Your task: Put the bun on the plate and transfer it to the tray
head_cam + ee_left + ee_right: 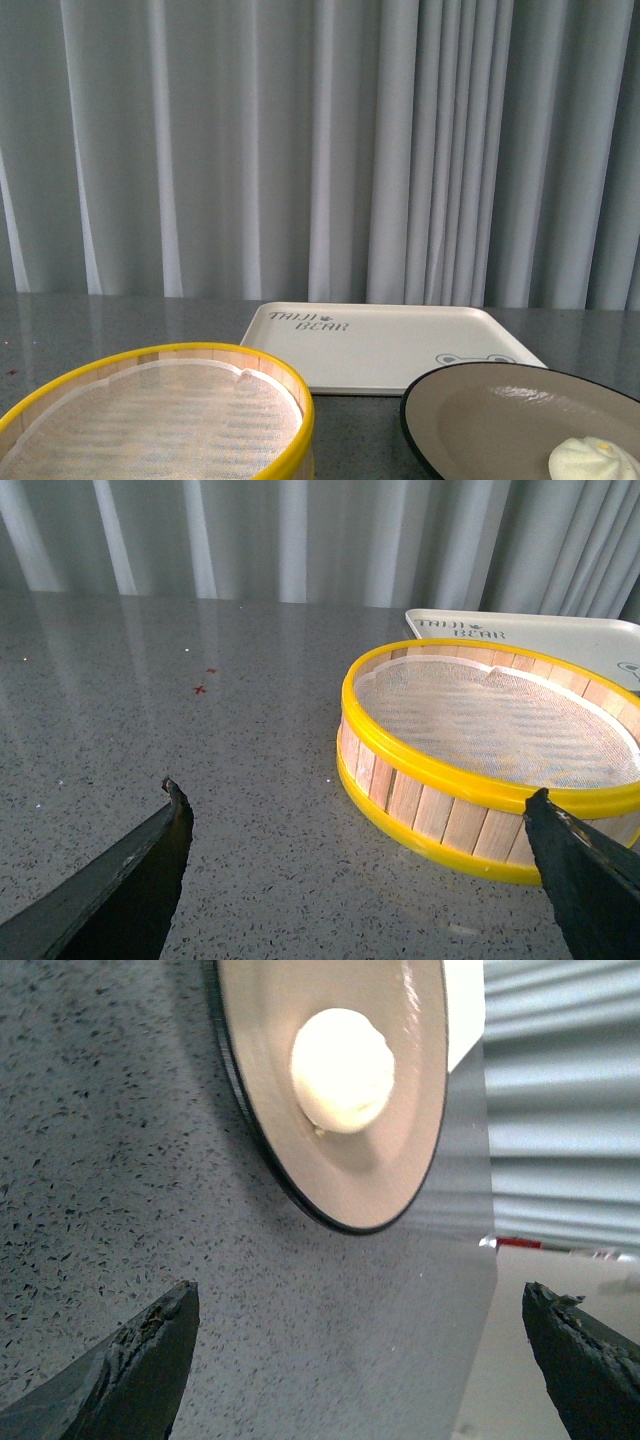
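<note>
Cream-white pleated bun [590,460] on black-rimmed beige plate [480,410]; left gripper [355,790], right gripper [360,1290] agape, empty; awaits rim grasp toward white rectangular tray [390,345].

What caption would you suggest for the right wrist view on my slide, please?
Open right gripper facing the plate, which holds the bun, on the speckled grey table.

The front view sits low and faces the curtain [250,150] across the counter [90,320]. The left wrist view, close over the counter, shares the steamer basket [430,800] and tray [380,350]; the right wrist view shares the plate [490,410].
</note>
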